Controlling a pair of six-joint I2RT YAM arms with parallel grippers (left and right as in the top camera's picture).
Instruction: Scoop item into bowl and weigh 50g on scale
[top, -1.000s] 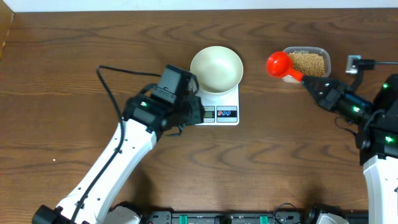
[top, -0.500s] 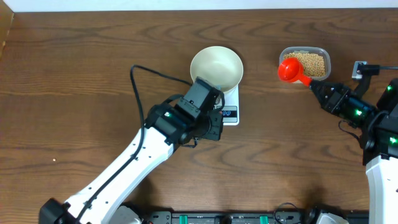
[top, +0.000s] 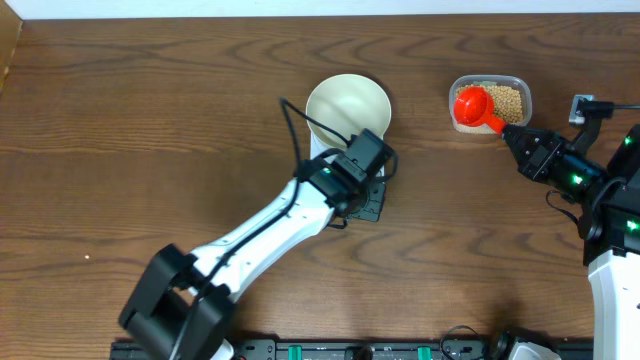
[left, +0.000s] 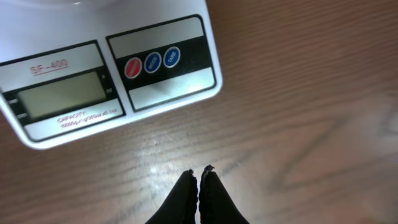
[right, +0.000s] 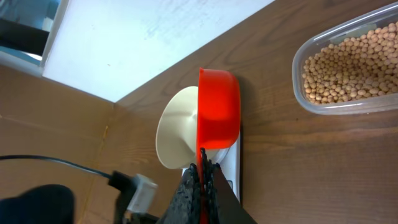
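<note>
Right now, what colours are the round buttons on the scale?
One red and two blue buttons on the scale, clearest in the left wrist view.

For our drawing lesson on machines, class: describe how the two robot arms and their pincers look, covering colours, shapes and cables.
Both the left arm and right arm have long white links joined by bulky black joints with small green lights. A thin black cable loops off the left wrist. The left pincer and right pincer each have two slim black tapering fingers.
</note>
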